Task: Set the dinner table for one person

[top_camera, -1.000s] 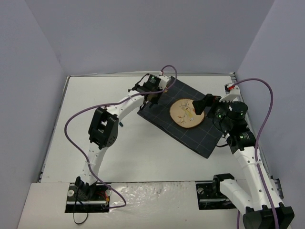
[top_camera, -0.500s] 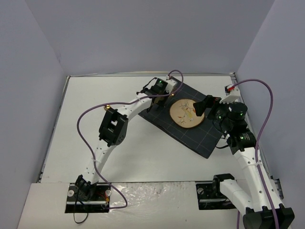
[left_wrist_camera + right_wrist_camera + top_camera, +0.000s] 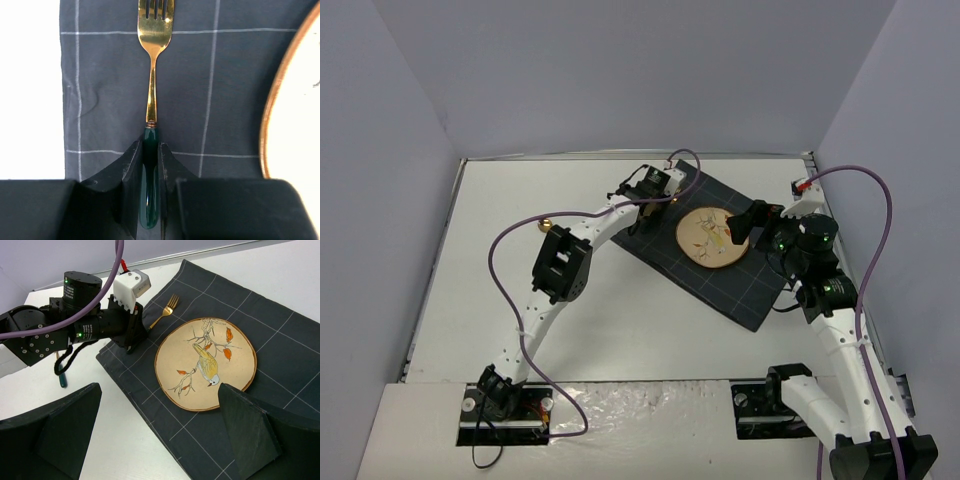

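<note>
Table (image 3: 620, 320): white, metal-rimmed, spanning the whole workspace under both arms. On its far right half lies a dark checked cloth (image 3: 745, 290), set askew to the table's edges. Plate (image 3: 710, 238): round, bird pattern, resting on the cloth near its middle. Fork (image 3: 152, 75): gold with a green handle, over the cloth just left of the plate, tines pointing away from the arm; whether it already rests on the cloth cannot be told. Left gripper (image 3: 150, 155): clenched on the fork's green handle, low over the cloth's left strip, bare table just beside it. Right gripper (image 3: 155, 425): jaws spread wide, holding nothing, hovering at the plate's right edge. Second green-handled utensil (image 3: 62, 376): on bare table left of the cloth, under the left arm, kind unclear. Status, as judged: cloth and plate done; fork in position but not let go; second utensil unplaced; no glass in view.
</note>
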You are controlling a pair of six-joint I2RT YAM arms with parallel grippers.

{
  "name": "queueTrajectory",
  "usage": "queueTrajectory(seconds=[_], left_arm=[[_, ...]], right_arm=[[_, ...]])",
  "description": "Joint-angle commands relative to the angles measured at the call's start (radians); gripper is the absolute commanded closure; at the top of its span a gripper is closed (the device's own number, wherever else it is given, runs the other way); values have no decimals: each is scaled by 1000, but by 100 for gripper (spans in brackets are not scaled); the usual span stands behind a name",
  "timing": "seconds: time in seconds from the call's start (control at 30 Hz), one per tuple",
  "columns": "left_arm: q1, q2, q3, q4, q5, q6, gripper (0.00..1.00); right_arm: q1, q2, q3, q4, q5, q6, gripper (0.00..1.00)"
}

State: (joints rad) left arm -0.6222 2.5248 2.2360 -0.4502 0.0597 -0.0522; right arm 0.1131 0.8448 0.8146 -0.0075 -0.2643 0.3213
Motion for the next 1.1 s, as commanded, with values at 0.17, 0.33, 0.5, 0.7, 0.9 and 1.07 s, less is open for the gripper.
queueTrajectory(seconds=[0.17, 0.33, 0.5, 0.7, 0.9, 1.07], left_arm=[[16, -81, -53, 9, -46, -13, 100], [18, -101, -89, 15, -46, -15, 100], [18, -113, -110, 15, -46, -14, 100], [18, -135, -139, 29, -49, -3, 100], [19, -139, -142, 34, -45, 6, 93], [19, -141, -143, 32, -39, -2, 80]], right_arm=[[8, -13, 23, 51, 24, -15, 0], [8, -9, 26, 52, 24, -17, 0], [8, -9, 24, 52, 23, -18, 0], [8, -12, 21, 52, 22, -19, 0], [8, -15, 13, 51, 19, -19, 0], [8, -20, 9, 52, 19, -19, 0]])
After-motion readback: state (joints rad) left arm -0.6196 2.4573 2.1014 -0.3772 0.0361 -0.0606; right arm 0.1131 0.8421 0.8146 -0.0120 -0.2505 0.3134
